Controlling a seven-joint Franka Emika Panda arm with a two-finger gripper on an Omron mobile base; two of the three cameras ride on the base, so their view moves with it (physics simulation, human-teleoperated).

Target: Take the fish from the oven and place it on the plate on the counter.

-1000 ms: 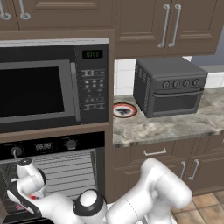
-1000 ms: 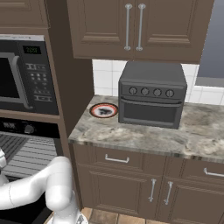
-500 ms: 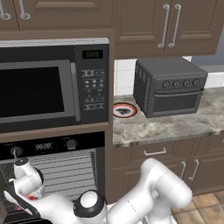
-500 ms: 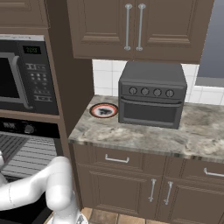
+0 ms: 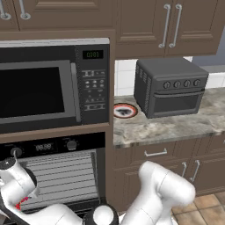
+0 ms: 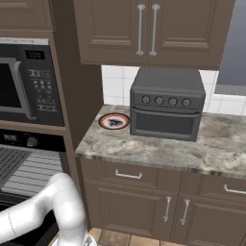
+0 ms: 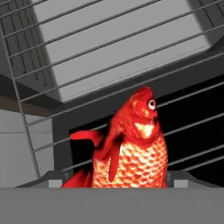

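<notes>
The fish [image 7: 131,148], bright red-orange and scaly, stands head-up close before the hand camera, with the oven's wire racks [image 7: 109,57] behind it. My gripper [image 7: 113,183] is open, and the fish sits between the grey fingertips [image 7: 176,178], which its body mostly hides. In the left base view the white hand [image 5: 15,184] reaches low into the black oven [image 5: 61,176], with a red speck of fish [image 5: 20,205] at its tip. The plate [image 5: 125,110] [image 6: 114,121] sits on the counter [image 5: 176,125] [image 6: 158,149] beside the toaster oven.
A black microwave [image 5: 48,92] sits above the oven. A dark grey toaster oven [image 5: 169,88] [image 6: 166,103] stands on the counter right of the plate. Brown cabinets hang overhead, and drawers [image 6: 129,175] sit below. A tall cabinet panel [image 6: 77,96] divides oven from counter.
The hand has edged slightly left and lower at the oven's mouth. The plate and the counter items have not moved.
</notes>
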